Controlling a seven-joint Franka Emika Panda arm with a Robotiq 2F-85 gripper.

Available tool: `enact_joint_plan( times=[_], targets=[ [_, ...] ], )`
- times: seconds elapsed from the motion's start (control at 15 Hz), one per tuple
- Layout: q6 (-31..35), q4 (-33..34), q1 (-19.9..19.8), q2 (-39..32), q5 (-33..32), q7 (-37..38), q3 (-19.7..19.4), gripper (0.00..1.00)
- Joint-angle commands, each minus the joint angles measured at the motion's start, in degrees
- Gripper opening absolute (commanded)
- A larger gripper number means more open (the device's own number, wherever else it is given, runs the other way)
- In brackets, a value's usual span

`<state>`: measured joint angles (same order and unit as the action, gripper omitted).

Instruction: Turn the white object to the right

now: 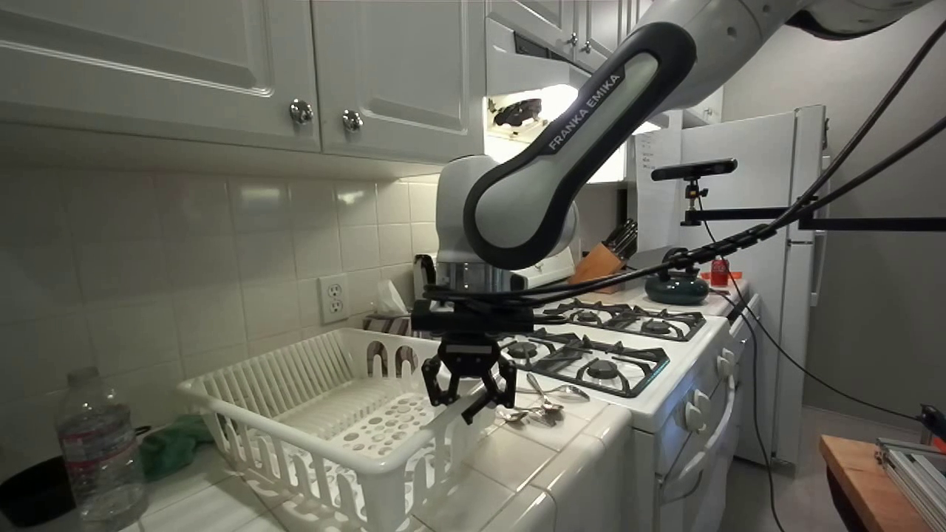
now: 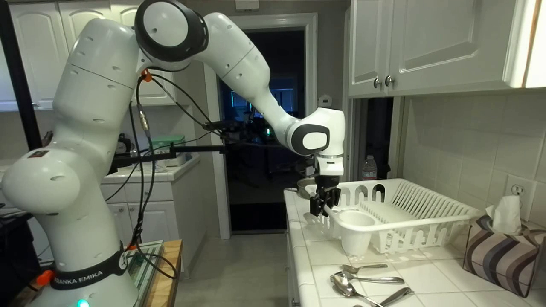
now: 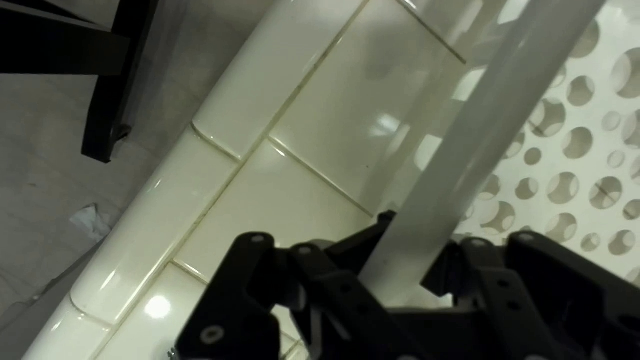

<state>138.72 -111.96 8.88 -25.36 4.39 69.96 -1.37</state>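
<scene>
The white object is a large white dish rack [image 1: 295, 435] on the tiled counter, with slotted sides and a floor of round holes. It also shows in an exterior view [image 2: 420, 222] and in the wrist view [image 3: 472, 145]. My gripper [image 1: 462, 404] points down at the rack's rim on the counter-edge side; it also shows in an exterior view [image 2: 323, 207]. In the wrist view the fingers [image 3: 407, 260] lie on both sides of the rim and touch it, with their tips turned along it. The gripper appears shut on the rim. The rack rests on the counter.
A white cup [image 2: 357, 238] sits at the rack's corner. Loose cutlery [image 2: 367, 279] and a tissue box [image 2: 497, 260] lie beside the rack, towards the stove [image 1: 650, 406]. A water bottle [image 1: 100, 458], green cloth [image 1: 174, 447] and dark bowl [image 1: 33, 491] stand at the opposite end.
</scene>
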Motion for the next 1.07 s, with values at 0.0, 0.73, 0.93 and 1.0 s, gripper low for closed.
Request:
enact_joint_plan(
  times=[0.0,0.73,0.93,1.0],
  targets=[
    [-1.7,-0.2,-0.5,1.3,-0.5,-2.5,-0.4,0.0],
    [-6.5,-1.0,-2.0,4.8,-3.7,-13.0,-2.3,0.0],
    [-7.2,-1.0,-2.2,5.0,-5.2,-16.4,-2.5,0.0],
    [-7.3,-0.9,-2.2,5.0,-5.8,-17.1,-2.7,0.0]
  ],
)
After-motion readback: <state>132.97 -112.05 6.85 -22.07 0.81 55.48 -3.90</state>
